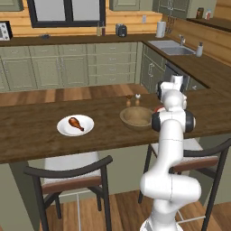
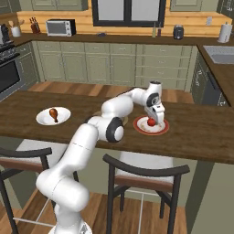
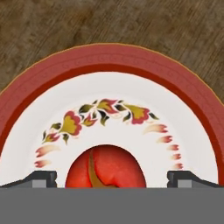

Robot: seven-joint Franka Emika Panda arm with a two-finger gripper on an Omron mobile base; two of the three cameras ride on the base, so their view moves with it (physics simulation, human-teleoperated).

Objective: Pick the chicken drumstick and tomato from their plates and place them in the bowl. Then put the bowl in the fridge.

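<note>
The red tomato [image 3: 105, 168] lies on the red-rimmed flowered plate [image 3: 109, 57], also seen from the right as tomato [image 2: 150, 122] on plate [image 2: 161, 130]. My gripper [image 2: 154, 119] hangs straight over it, open. One fingertip [image 3: 41, 178] stands on each side of the tomato, with a gap to it. The chicken drumstick [image 1: 76, 123] rests on the plain white plate [image 1: 63, 128] at the left of the wooden counter. Between the two plates sits the light-brown bowl [image 1: 136, 116] with nothing in it. The fridge is out of view.
Two small shakers [image 1: 133, 100] stand just behind the bowl. Two dark-framed stools [image 1: 67, 173] are tucked under the counter's near edge. Green cabinets and a sink [image 1: 173, 47] line the far walls.
</note>
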